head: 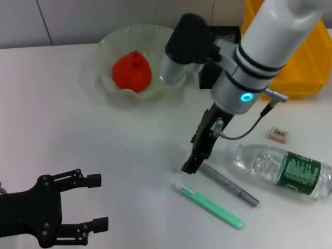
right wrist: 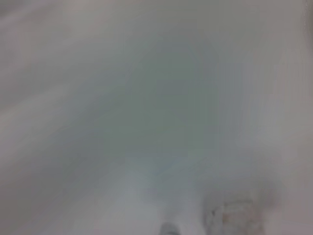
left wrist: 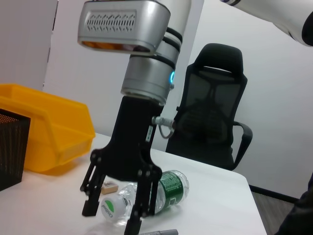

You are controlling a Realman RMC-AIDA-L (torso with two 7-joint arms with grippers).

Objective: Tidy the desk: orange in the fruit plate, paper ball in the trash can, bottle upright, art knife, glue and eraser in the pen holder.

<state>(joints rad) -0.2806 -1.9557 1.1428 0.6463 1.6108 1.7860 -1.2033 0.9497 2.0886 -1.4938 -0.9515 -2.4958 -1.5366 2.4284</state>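
Note:
The orange (head: 132, 71) lies in the fruit plate (head: 105, 51) at the back. The bottle (head: 285, 168) lies on its side at the right; it also shows in the left wrist view (left wrist: 168, 188). The eraser (head: 278, 134) lies behind it. A grey pen-shaped stick (head: 228, 184) and a green one (head: 210, 206) lie at the front; I cannot tell which is the art knife and which the glue. My right gripper (head: 190, 165) points down, just above the table beside the grey stick's end. In the left wrist view it (left wrist: 111, 215) is open and empty. My left gripper (head: 96, 202) is open at the front left. The paper ball seems to lie just under my right gripper's fingertips.
The yellow trash can (head: 311, 62) stands at the back right, and the black mesh pen holder (head: 225, 33) stands behind my right arm, next to the plate. The left wrist view shows a black office chair (left wrist: 210, 122) beyond the table. The right wrist view shows mostly blurred white surface.

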